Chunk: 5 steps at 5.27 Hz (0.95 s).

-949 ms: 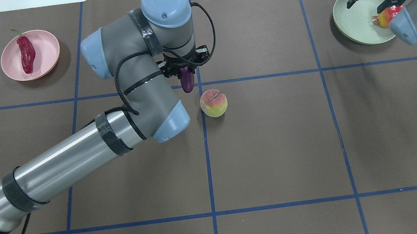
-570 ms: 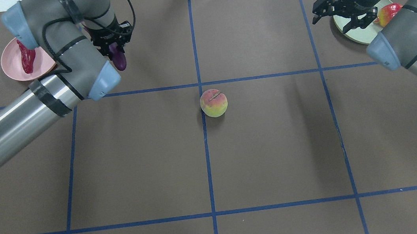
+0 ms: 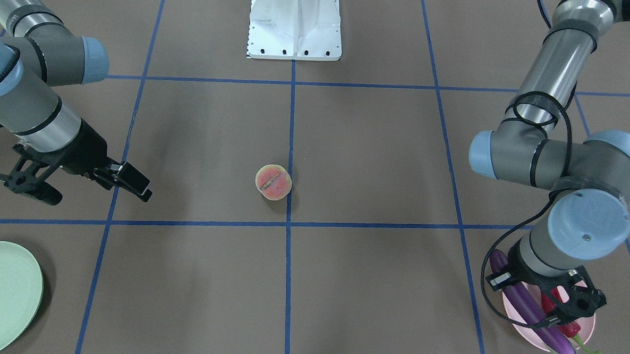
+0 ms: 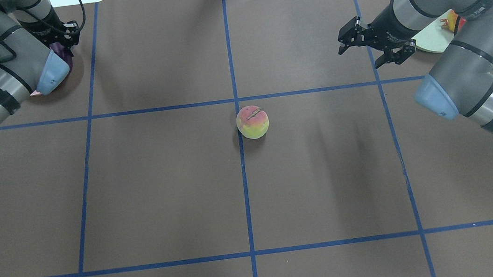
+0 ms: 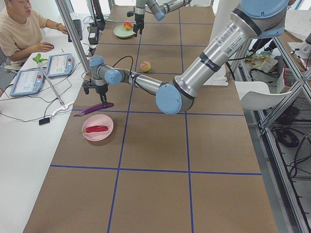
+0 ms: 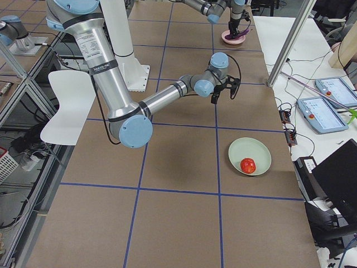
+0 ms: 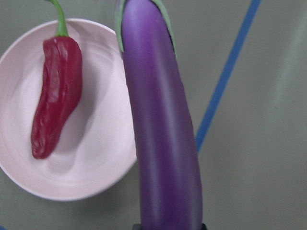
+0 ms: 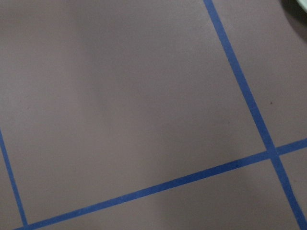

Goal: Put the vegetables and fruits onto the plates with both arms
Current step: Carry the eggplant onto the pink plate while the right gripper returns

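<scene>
Above the rim of the pale pink round plate point(image 7: 96, 177), the left claw point(image 3: 545, 312) pinches the long glossy purple eggplant point(image 7: 158, 143) beside the wrinkled red chili point(image 7: 55, 96). Released here, it may roll off onto the desk point(image 4: 163, 191). The right claw point(image 4: 370, 52) hangs spread.

1. The counter point(image 4: 163, 191) is brown, crossed by a grid of blue tape lines point(image 4: 246, 195).
2. A white plate point(image 3: 295, 24) with a row of dark holes sits top centre in the front-facing view.
3. A person point(image 5: 19, 29) in a tan shirt sits upper left in the left view, one hand on what may be a mouse.
4. Two blue-edged tablets point(image 5: 60, 64) lie just below.
5. A white chair point(image 6: 67, 106) stands at the right view's left edge.
</scene>
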Each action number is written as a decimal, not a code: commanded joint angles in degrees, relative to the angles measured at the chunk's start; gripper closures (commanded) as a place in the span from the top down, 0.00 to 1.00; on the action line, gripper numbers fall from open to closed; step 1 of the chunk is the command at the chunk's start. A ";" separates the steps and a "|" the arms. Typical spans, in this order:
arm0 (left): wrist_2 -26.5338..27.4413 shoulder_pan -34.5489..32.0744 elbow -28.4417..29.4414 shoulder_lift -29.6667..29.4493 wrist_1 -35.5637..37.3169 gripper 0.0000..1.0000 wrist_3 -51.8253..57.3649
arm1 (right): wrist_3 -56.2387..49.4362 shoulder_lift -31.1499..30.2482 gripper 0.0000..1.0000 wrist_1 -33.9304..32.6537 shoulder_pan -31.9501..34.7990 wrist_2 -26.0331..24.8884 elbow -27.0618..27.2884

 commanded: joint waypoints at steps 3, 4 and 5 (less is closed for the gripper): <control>0.44 -1.45 8.24 0.16 -9.89 1.00 2.72 | 1.21 -0.32 1.00 -2.02 -5.55 -2.00 5.77; 0.27 -1.27 6.84 0.25 -10.07 1.00 2.72 | 1.74 -0.23 1.00 -2.11 -9.40 -5.06 8.06; -0.25 -1.35 2.57 2.07 -9.90 1.00 2.72 | 6.00 0.72 1.00 -2.37 -14.40 -10.74 8.16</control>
